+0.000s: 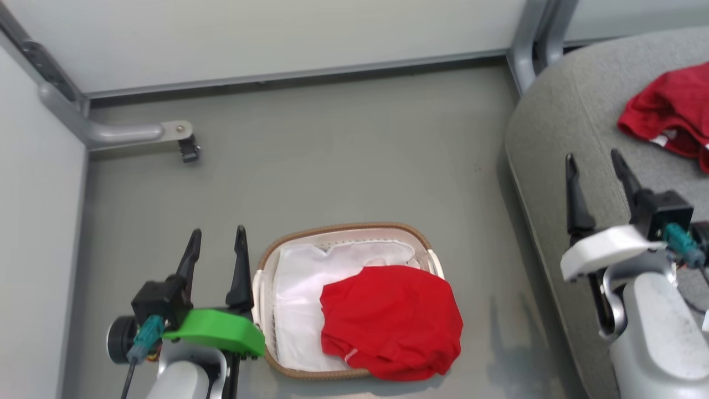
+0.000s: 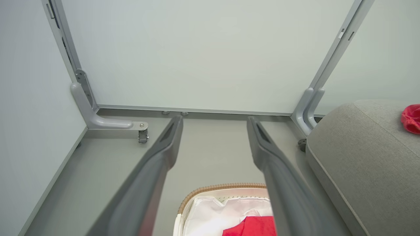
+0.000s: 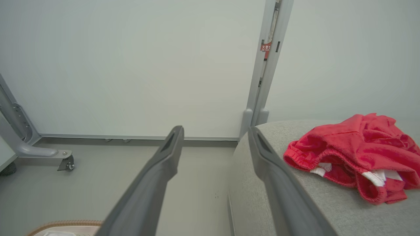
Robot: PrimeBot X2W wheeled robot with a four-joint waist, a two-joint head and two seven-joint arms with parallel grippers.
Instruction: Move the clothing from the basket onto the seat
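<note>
Two red garments belong to this job. Biggest is the grey seat (image 1: 559, 144), on the robot's right. One red garment (image 1: 670, 111) lies crumpled on top of it, so half the job looks done.

Next in size is the white basket (image 1: 343, 227) with the brown rim, down on the floor (image 1: 332, 155) between the two arms. The other red garment (image 1: 393, 321) lies in it on the white liner (image 1: 304, 288) and hangs over the rim at the near right side.

Smallest are the hands. The left hand (image 1: 217, 233) hovers just beside the basket's left rim, fingers apart, holding nothing. The right hand (image 1: 591, 155) is up over the seat's edge, fingers apart too, and empty.

To do the next step well, I think a hand should come down on the thick middle of the red cloth. It should pinch only the red, not the liner, then lift high so nothing catches the rim.
</note>
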